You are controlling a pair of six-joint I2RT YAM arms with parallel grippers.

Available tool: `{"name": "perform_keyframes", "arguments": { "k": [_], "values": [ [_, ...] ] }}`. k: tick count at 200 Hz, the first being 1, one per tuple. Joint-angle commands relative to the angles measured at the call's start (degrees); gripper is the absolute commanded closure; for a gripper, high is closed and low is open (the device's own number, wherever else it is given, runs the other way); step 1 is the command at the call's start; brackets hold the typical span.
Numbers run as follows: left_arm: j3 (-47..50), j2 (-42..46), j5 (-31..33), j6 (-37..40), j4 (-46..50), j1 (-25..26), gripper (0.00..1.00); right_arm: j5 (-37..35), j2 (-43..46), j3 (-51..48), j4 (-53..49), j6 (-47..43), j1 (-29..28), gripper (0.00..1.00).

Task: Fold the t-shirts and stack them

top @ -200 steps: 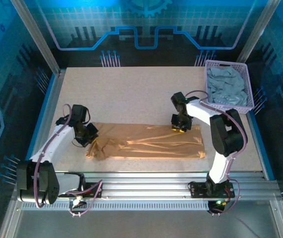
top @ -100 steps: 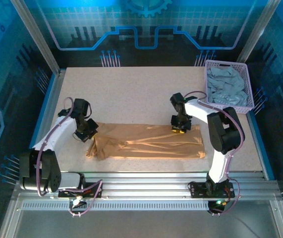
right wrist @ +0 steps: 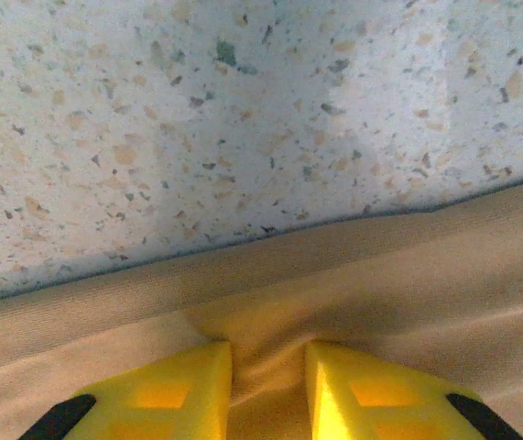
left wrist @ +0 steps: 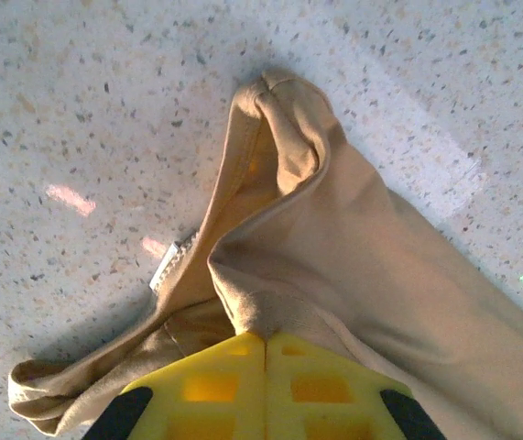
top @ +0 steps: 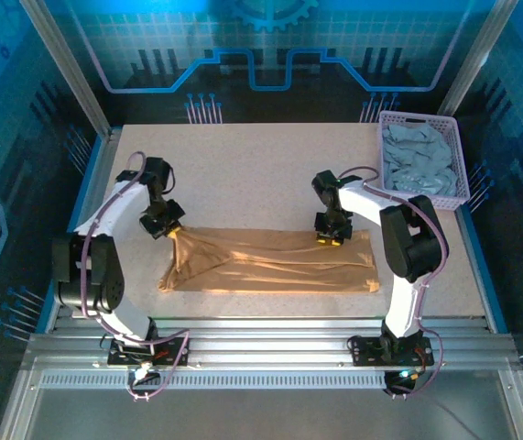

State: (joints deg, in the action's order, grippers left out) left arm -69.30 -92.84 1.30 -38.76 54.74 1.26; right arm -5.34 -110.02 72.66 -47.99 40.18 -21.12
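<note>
The tan t-shirt (top: 275, 261) lies across the near surface (top: 243, 174), its left end pinched in the closed left hand (top: 173, 230) and its far edge pressed down by the right hand (top: 330, 240), seemingly to hold the cloth taut and flat for a clean fold.

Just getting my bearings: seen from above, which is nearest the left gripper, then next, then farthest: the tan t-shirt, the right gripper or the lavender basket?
1. tan t-shirt: its left end is pinched in the left gripper.
2. right gripper: mid-table, on the shirt's far edge, toward the right.
3. lavender basket: far right corner of the table.
</note>
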Motion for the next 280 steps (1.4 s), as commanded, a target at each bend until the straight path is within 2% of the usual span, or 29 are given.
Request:
{"name": "perform_keyframes", "arguments": {
  "k": [1,14,31,46,60,74,93,119,168,189,220,261,280],
  "values": [
    [-3.1,-2.4,1.6,3.1,3.6,0.2,0.89,-1.1,-2.5,0.3,-0.8,-0.5,-0.8,0.71],
    [-4.0,-4.3,1.8,3.9,3.5,0.2,0.81,-1.2,-2.4,0.2,-0.8,-0.6,-0.9,0.71],
    [-4.5,-6.1,3.0,4.9,2.7,0.3,0.65,-1.2,-1.9,-0.3,-0.4,-0.6,-1.0,0.71],
    [-5.3,-5.0,5.2,4.9,3.1,1.0,0.56,-1.5,-0.9,-0.6,-0.3,-0.7,-1.2,0.71],
    [-4.3,-0.8,6.1,5.2,1.7,3.4,0.51,-2.5,0.8,-0.6,-0.8,-0.9,-1.5,0.7],
    [-1.8,3.4,3.6,4.9,-1.0,6.7,0.51,-3.3,3.2,-0.9,-0.8,-1.2,-1.9,0.69],
    [1.7,4.6,-1.4,5.2,-3.5,11.0,0.52,-3.5,6.0,-1.0,-1.1,-1.7,-2.5,0.68],
    [6.0,1.3,-5.8,4.2,-7.8,12.2,0.55,-1.8,9.0,-1.1,-0.5,-2.9,-3.8,0.68],
    [3.9,-5.8,-6.2,6.2,-9.5,13.2,0.59,2.3,15.0,-1.3,0.9,-4.6,-5.5,0.64],
    [4.2,-6.3,-6.0,6.2,-8.3,14.0,0.67,2.3,16.4,-1.6,0.6,-4.1,-5.5,0.64],
    [5.6,-5.4,-4.4,6.5,-5.6,14.6,0.7,1.8,16.7,-2.1,0.4,-3.5,-5.5,0.64],
    [5.6,-3.2,-4.2,6.1,-3.8,15.3,1.0,1.7,16.2,-2.0,0.6,-3.1,-5.5,0.64],
    [5.8,-0.6,-4.3,4.4,-1.3,16.3,1.0,1.4,15.9,-1.8,0.4,-3.3,-5.5,0.64]
  ]
}}
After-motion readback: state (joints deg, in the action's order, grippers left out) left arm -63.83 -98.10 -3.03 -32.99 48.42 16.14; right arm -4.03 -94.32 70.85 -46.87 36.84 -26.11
